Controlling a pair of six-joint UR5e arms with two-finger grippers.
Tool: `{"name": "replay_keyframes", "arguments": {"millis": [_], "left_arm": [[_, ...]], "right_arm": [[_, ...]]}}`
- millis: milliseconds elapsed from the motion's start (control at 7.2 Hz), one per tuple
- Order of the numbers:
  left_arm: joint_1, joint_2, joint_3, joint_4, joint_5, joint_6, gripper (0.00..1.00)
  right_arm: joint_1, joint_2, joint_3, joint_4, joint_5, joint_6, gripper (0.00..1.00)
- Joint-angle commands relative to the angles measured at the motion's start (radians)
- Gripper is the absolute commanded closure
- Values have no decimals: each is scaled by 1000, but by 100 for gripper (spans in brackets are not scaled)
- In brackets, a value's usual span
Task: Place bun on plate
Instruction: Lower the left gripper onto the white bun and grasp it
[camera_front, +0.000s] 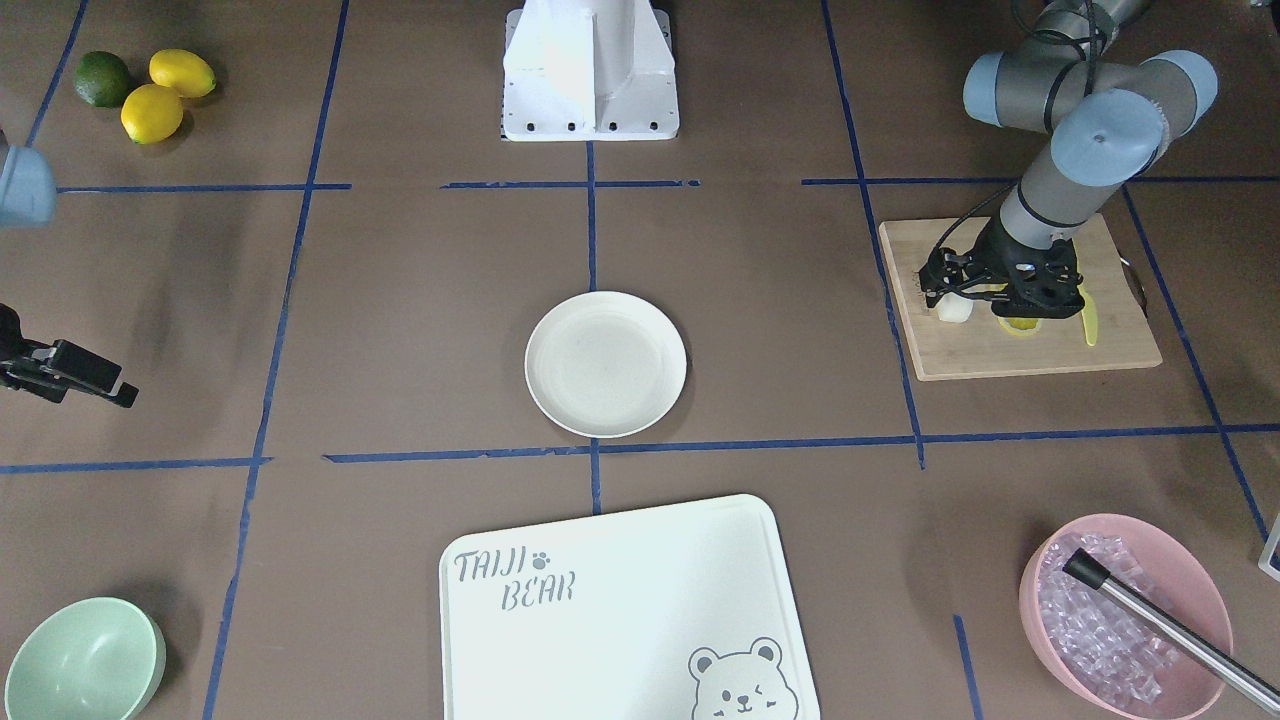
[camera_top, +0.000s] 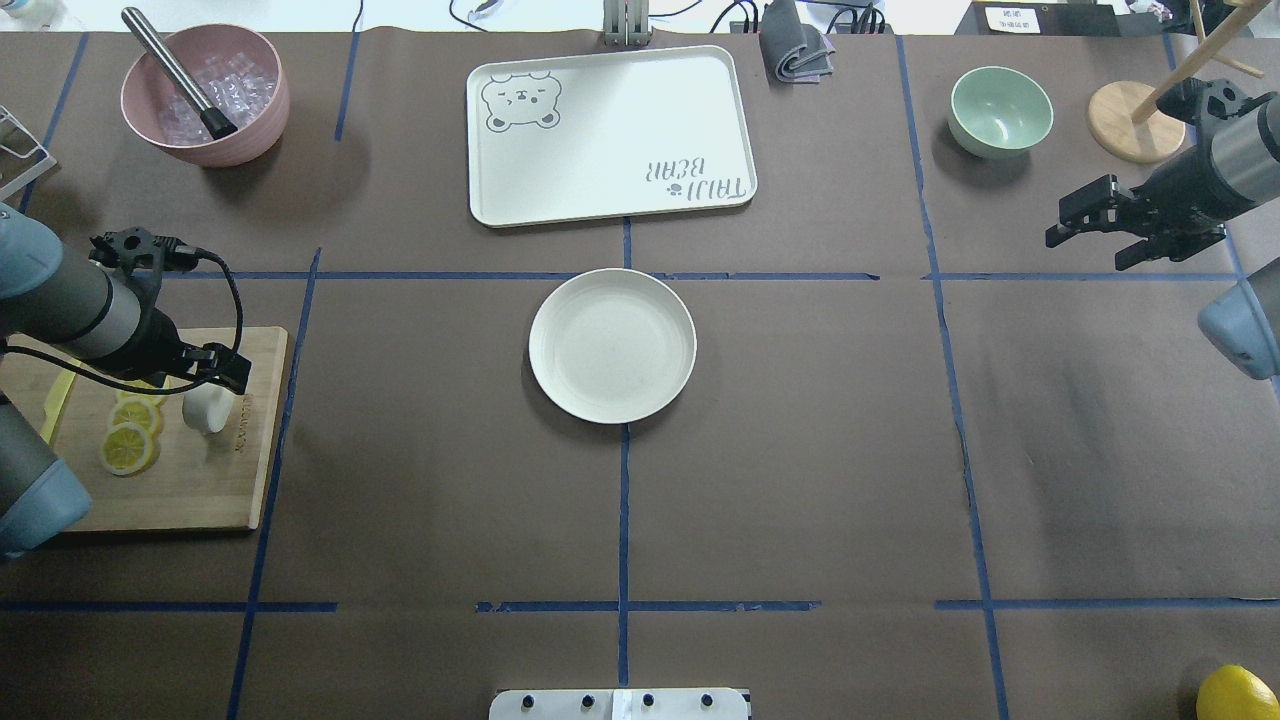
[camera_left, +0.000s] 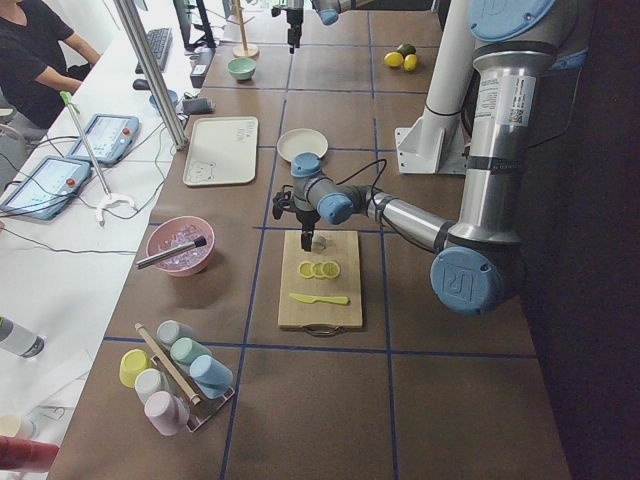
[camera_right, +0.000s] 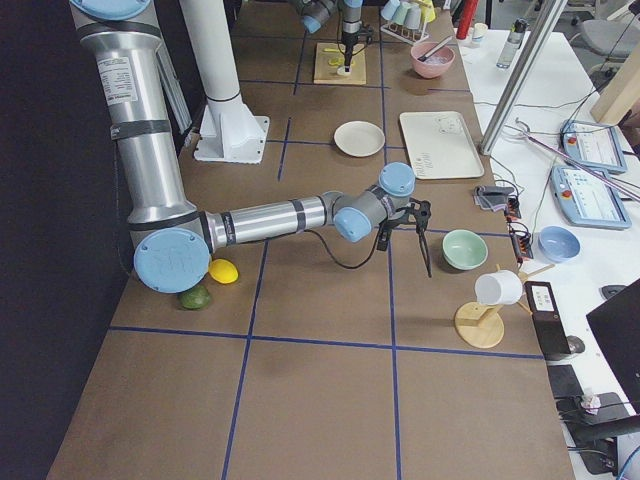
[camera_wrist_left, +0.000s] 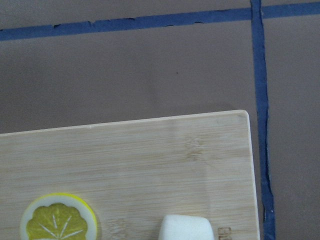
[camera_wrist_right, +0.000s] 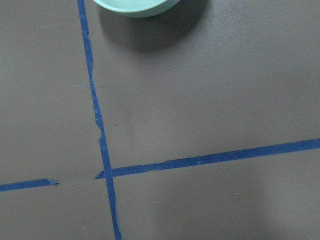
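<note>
The bun (camera_front: 953, 310), a small white lump, rests on one end of a wooden cutting board (camera_front: 1020, 355) beside lemon slices (camera_front: 1020, 323). In the left wrist view the bun (camera_wrist_left: 184, 228) shows at the bottom edge, close to the board's right edge. My left gripper (camera_front: 955, 295) hangs just above the bun (camera_top: 207, 412), pointing down, and looks open with nothing held. The round cream plate (camera_front: 606, 364) lies bare at the table's centre, well away from the board. My right gripper (camera_top: 1062, 232) hovers open and unladen off to the right side, near the green bowl (camera_top: 1000, 110).
A bear-printed white board (camera_top: 610, 135) lies beyond the plate (camera_top: 612, 345). A pink bowl (camera_top: 205, 95) of ice with a metal tool stands past the cutting board (camera_top: 180, 480). A yellow knife (camera_front: 1089, 325) lies on that board. Lemons and a lime (camera_front: 150, 90) sit near the robot's base.
</note>
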Motion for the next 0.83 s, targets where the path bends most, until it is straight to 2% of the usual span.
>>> {"name": "replay_keyframes", "arguments": {"millis": [0, 139, 278, 417, 556, 694], "left_arm": [[8, -2, 12, -6, -1, 1, 5], [11, -2, 12, -6, -1, 1, 12], [11, -2, 11, -6, -2, 1, 29], [13, -2, 15, -7, -51, 1, 47], [13, -2, 14, -7, -88, 2, 56], [13, -2, 14, -7, -89, 1, 56]], "right_arm": [[0, 0, 0, 0, 0, 0, 0], [0, 2, 0, 0, 0, 0, 0], [0, 3, 0, 0, 0, 0, 0], [0, 3, 2, 0, 2, 0, 0], [0, 3, 2, 0, 2, 0, 0], [0, 5, 3, 0, 3, 0, 0]]}}
